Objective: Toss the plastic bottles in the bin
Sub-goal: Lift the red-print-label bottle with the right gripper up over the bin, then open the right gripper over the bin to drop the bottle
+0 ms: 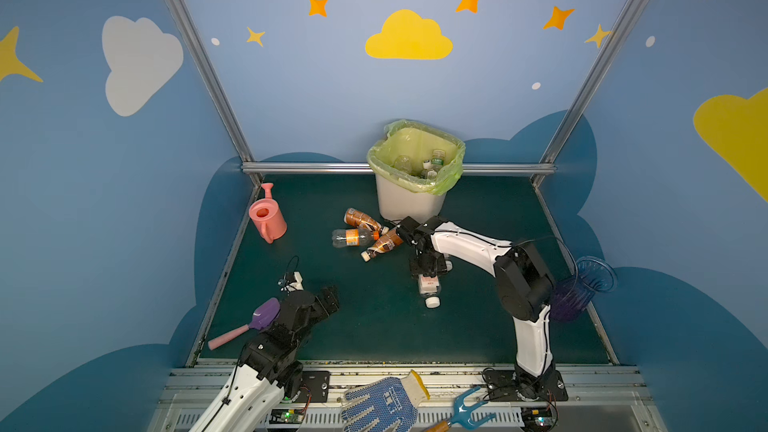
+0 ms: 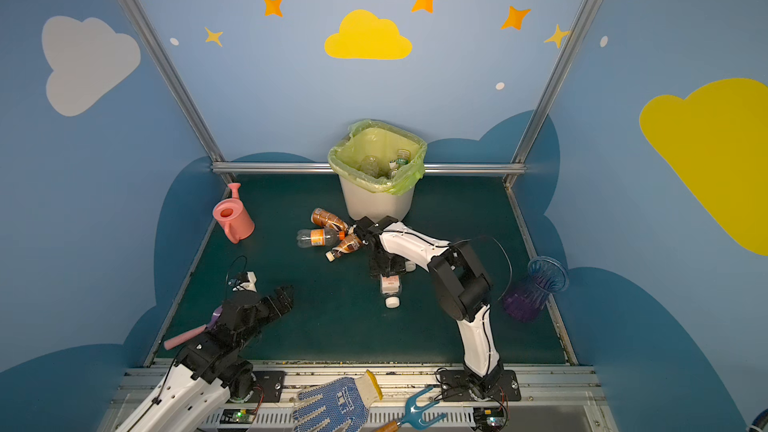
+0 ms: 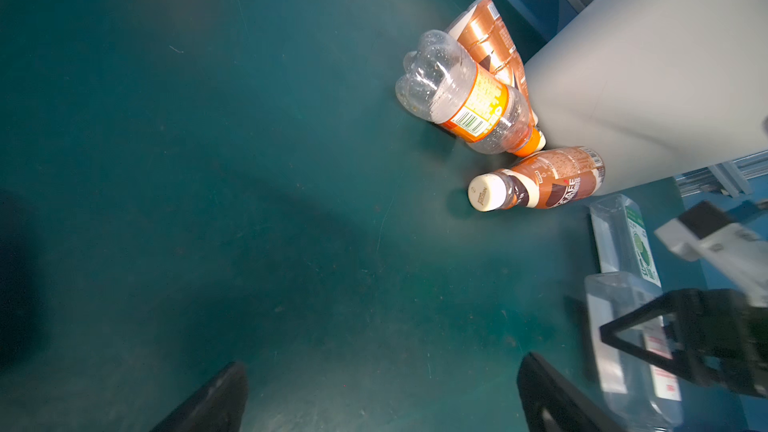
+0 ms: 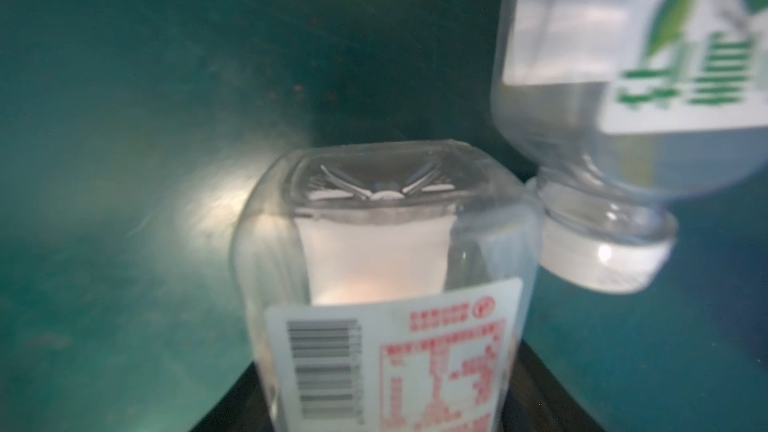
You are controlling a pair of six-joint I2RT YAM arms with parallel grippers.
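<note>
Glossy clear plastic bottle; matt, scuffed green mat; smooth off-white plastic bin

You'll see a pink watering can standing upright at the far left of the table, and a purple scoop with a pink handle at its near left edge. A blue-and-purple vase sits upright at the right edge. On the near rail, a blue-dotted work glove lies just beside a blue hand fork.

- Bin: off-white wall; bin liner: translucent light green.
- Square bottle: clear, white label, red print, black barcode.
- Round bottle: clear, orange label, orange cap.
- Coffee bottles: brown-and-copper labels; white cap.
- Watering can: pink.
- Work glove: white, blue dot pattern, yellow cuff.
- Table mat: dark teal.
</note>
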